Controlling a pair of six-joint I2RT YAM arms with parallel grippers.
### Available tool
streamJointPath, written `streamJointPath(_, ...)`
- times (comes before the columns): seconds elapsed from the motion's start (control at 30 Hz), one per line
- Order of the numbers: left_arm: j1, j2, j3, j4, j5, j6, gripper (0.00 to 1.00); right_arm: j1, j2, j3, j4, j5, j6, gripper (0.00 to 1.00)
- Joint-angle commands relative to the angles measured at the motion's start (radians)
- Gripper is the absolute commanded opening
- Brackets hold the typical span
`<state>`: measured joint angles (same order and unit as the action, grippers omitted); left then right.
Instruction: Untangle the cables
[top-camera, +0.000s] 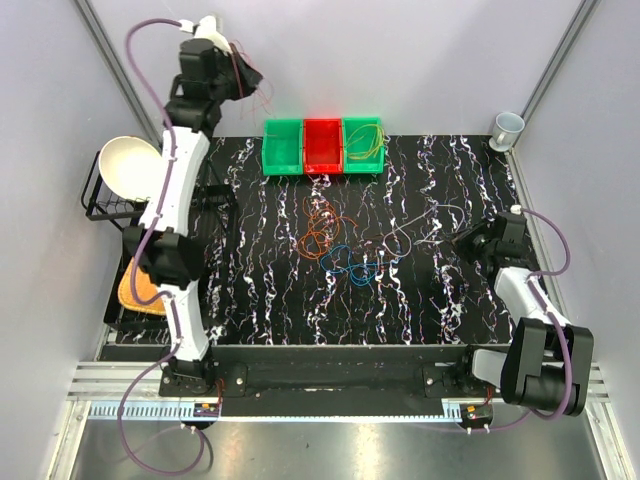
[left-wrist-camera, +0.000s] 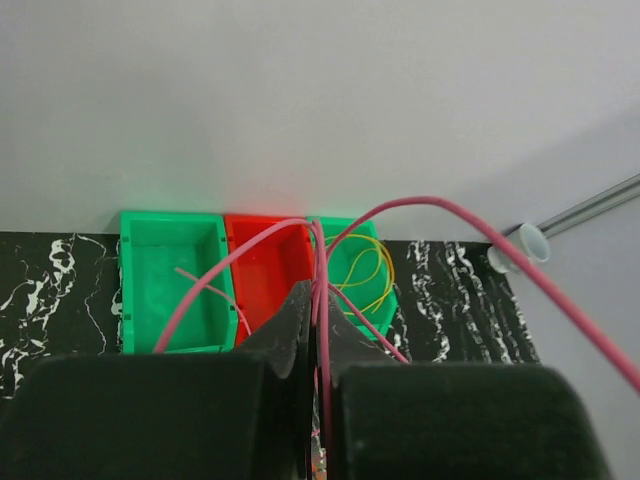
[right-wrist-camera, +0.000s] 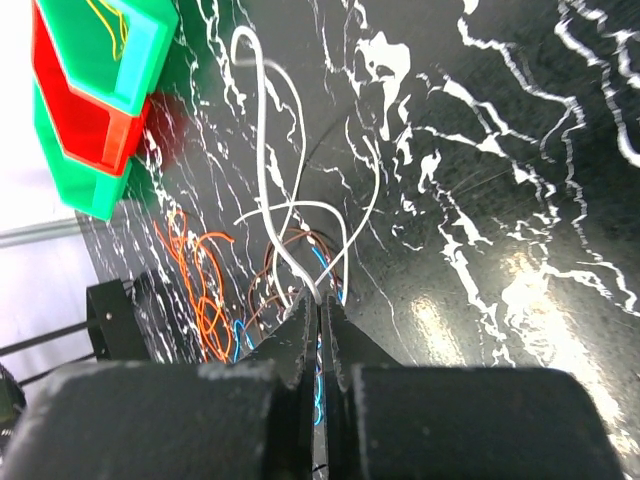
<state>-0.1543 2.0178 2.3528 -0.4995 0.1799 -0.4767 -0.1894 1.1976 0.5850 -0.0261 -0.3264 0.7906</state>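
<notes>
Jaws of the left gripper (left-wrist-camera: 317, 305) are being pressed shut on a pink cable (left-wrist-camera: 450, 208), shown in its wrist view and the top view; a white cable (right-wrist-camera: 262, 150) is being pinched between the jaws of the right gripper (right-wrist-camera: 320, 312), with orange cables (right-wrist-camera: 205, 290) lying ahead-left on the desk (right-wrist-camera: 480, 180).

Red-pink cables (left-wrist-camera: 452, 209): thin arcing loops, pinched in the closed left claw (left-wrist-camera: 314, 305), hanging clear of the desk (top-camera: 270, 290).
White cable (right-wrist-camera: 262, 150): long curved strand lying on the desk, near end pinched in the closed right claw (right-wrist-camera: 320, 305).
Orange cables (top-camera: 320, 225): tangled curls, mid-desk.
Blue cables (top-camera: 355, 268): small loops just beside the orange tangle, near side.
Yellow-green cables (top-camera: 366, 143): loosely coiled inside the rightmost green bin (top-camera: 362, 167).
</notes>
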Motion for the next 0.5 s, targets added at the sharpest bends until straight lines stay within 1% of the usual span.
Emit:
streamJointPath(0.0,-0.028,0.097,0.068,0.081,-0.077,0.075,0.0,0.016,0.025,0.038,0.051,-0.051,-0.001,0.0)
streamJointPath(0.13,-0.034,0.179,0.057,0.147,-0.1,0.09,0.0,0.027,0.049,0.035,0.072,-0.069,0.009,0.0)
streamJointPath(0.17,-0.039,0.202,0.048,0.191,-0.096,0.096,0.0,0.039,0.054,0.036,0.075,-0.072,0.009,0.0)
streamJointPath(0.23,-0.042,0.237,0.033,0.228,-0.103,0.11,0.0,0.044,0.065,0.038,0.077,-0.074,0.007,0.0)
streamJointPath(0.47,-0.048,0.352,0.053,0.361,-0.134,0.144,0.0,0.056,0.063,0.026,0.103,-0.086,0.01,0.0)
